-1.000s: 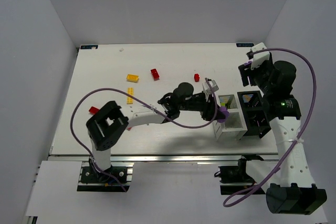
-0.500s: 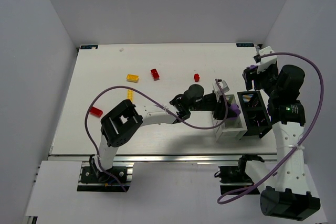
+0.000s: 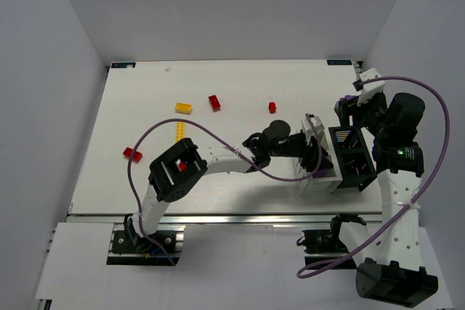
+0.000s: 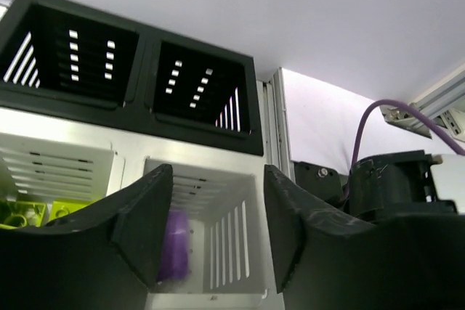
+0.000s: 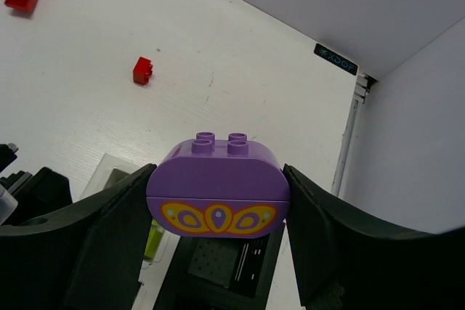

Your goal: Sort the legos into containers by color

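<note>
- Table (image 3: 145,85): containers (image 3: 354,152) sit at its 4 o'clock, within reach of both arms.
- L gripper (image 4: 218,215): jaws apart, empty, straddling the near white cell (image 4: 232,241). Reads as a release pose.
- R gripper (image 5: 218,205): clamped on purple rounded brick (image 5: 218,179), studs up, at 12 o'clock of containers. Prob. held back until the cell frees.
- Purple piece (image 4: 174,245): inside that cell.
- Lime bricks (image 4: 29,212): in the cell at its 12 o'clock, so one colour per cell.
- Red bricks (image 3: 213,101), yellow bricks (image 3: 183,107): loose at table's 8–2 o'clock, unsorted.
</note>
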`<state>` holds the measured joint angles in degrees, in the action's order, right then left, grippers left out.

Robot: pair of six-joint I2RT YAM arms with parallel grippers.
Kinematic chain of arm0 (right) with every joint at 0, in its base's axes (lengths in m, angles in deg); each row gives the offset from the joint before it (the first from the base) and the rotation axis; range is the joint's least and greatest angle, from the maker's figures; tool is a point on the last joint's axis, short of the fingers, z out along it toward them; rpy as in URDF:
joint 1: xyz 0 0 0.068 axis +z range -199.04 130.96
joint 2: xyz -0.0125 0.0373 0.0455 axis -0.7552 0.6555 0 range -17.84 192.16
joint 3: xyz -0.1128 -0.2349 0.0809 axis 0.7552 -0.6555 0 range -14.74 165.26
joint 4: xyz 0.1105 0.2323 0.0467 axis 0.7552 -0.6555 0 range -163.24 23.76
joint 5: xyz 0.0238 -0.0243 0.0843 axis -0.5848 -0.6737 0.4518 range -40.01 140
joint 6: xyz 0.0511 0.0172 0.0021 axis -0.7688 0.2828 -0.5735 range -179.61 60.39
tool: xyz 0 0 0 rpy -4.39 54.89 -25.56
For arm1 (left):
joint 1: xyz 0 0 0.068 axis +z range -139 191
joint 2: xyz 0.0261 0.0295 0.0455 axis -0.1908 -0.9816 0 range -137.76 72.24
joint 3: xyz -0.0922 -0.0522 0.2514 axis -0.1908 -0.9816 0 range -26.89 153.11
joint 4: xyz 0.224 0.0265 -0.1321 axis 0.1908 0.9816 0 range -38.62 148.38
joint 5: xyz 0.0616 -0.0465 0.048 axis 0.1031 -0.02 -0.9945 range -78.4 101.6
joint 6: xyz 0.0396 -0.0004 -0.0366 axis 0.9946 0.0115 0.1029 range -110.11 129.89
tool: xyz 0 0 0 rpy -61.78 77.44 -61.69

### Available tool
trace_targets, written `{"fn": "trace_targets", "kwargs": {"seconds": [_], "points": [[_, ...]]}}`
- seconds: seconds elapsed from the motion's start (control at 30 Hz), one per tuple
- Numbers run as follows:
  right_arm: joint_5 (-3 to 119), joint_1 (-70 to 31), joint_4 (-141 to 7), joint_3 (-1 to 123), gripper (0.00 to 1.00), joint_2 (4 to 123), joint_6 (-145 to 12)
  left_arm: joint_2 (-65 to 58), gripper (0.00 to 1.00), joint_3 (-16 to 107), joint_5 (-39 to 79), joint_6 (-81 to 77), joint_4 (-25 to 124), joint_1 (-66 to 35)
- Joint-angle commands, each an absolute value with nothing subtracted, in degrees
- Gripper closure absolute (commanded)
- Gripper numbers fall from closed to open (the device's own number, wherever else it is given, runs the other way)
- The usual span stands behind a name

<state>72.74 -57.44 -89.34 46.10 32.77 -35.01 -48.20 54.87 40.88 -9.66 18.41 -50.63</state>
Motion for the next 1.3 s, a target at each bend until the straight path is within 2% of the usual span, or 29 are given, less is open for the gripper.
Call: {"fn": "trace_targets", "kwargs": {"seconds": [0.0, 0.1, 0.23, 0.33, 0.37, 0.47, 0.57, 0.63, 0.67, 0.7, 0.77, 0.83, 1.27], "points": [[78.9, -58.2, -90.6, 46.3, 1.0, 32.2, -34.5, -43.3, 0.36, 57.1, 40.3, -9.7, 19.0, -50.9], [83.1, -58.4, -92.3, 47.0, 1.0, 32.4, -33.5, -40.3, 0.32, 57.1, 39.6, -10.3, 18.7, -50.9], [89.4, -58.7, -94.3, 48.0, 1.0, 32.1, -29.8, -35.5, 0.33, 54.9, 38.9, -12.3, 20.3, -49.0], [95.8, -58.6, -97.3, 49.3, 1.0, 31.1, -23.7, -30.0, 0.49, 46.9, 33.7, -12.9, 22.5, -48.3], [97.4, -58.6, -98.7, 50.0, 1.0, 31.1, -21.7, -24.9, 0.62, 44.0, 31.2, -12.9, 22.5, -47.8], [106.4, -58.4, -107.9, 53.6, 1.0, 32.5, -10.6, -14.0, 0.77, 33.2, 25.0, -14.1, 23.6, -46.3], [112.2, -58.3, -120.1, 54.3, 1.0, 33.5, 7.7, -4.6, 0.78, 26.1, 20.0, -15.9, 27.5, -44.9], [114.1, -58.2, -126.3, 53.8, 1.0, 34.0, 23.7, -2.3, 0.59, 25.5, 19.7, -16.4, 31.5, -44.2], [114.9, -58.0, -132.7, 52.7, 1.0, 34.4, 29.5, -1.5, 0.44, 25.6, 19.9, -17.4, 32.2, -44.2], [116.5, -57.8, -135.4, 52.1, 1.0, 34.6, 34.5, -1.2, 0.2, 25.7, 22.0, -18.1, 32.5, -43.7], [117.6, -57.1, -141.3, 50.9, 1.0, 35.3, 45.2, -1.8, 0.07, 26.5, 24.8, -20.2, 31.8, -43.0], [117.6, -56.3, -141.2, 50.6, 1.0, 35.0, 45.9, -3.5, 0.02, 27.2, 28.8, -21.7, 29.9, -43.0], [109.0, -51.6, -129.4, 48.2, 1.0, 33.0, 31.6, -15.8, 0.02, 35.9, 36.6, -28.3, 24.4, -43.5]]}}
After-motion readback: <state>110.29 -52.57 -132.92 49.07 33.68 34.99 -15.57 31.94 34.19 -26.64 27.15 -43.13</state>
